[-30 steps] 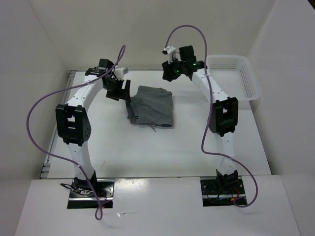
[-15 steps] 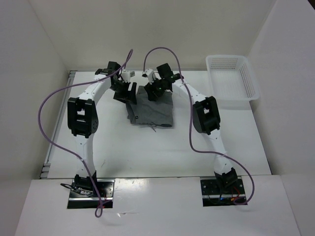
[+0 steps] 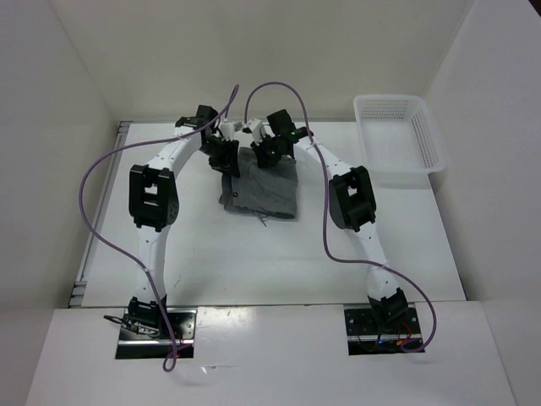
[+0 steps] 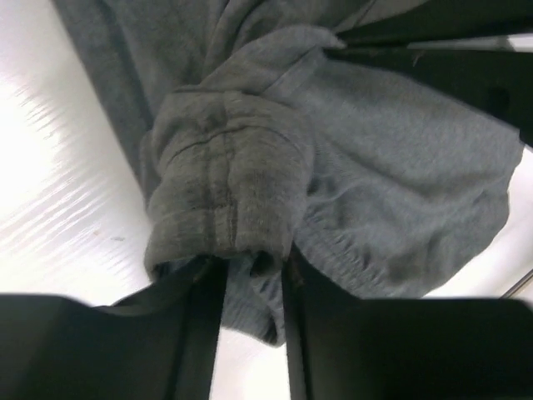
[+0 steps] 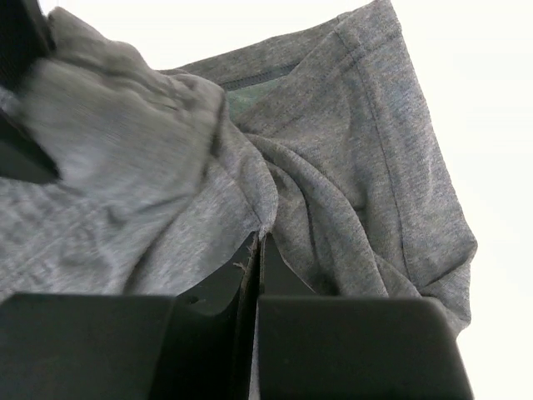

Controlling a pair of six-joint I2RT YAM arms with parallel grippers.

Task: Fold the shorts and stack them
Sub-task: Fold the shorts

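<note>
- The flat white table point(image 3: 254, 262) fills my overhead view, with both arm bases bolted at its near edge.
- The left arm point(image 3: 152, 199) and right arm point(image 3: 351, 199), white links with black joints, arch up and lean in towards each other over the far middle of the table. Each trails a looping purple cable point(image 3: 93, 178).
- The soft, plain medium-grey fabric shorts point(image 3: 266, 193) lie crumpled on the far middle of the table between the two arms. Their far edge is gathered up where both wrists meet them.
- The white plastic mesh basket point(image 3: 393, 135) sits at the far right corner, well apart from the shorts.
- The left gripper point(image 3: 224, 156) is at the far left corner of the shorts. In my left wrist view, the left gripper point(image 4: 250, 325) has its black jaws clamped on a thick rolled bunch of the shorts point(image 4: 391, 167), with stitched seams running down the roll.
- The right gripper point(image 3: 266, 154) is at the far edge, just beside the left one. In my right wrist view, the right gripper point(image 5: 254, 275) has its jaws pressed nearly together, pinching a thin fold of the shorts point(image 5: 350, 167).
- The thin dark drawstring point(image 3: 265, 218) pokes out at the near hem of the shorts, onto the table.
</note>
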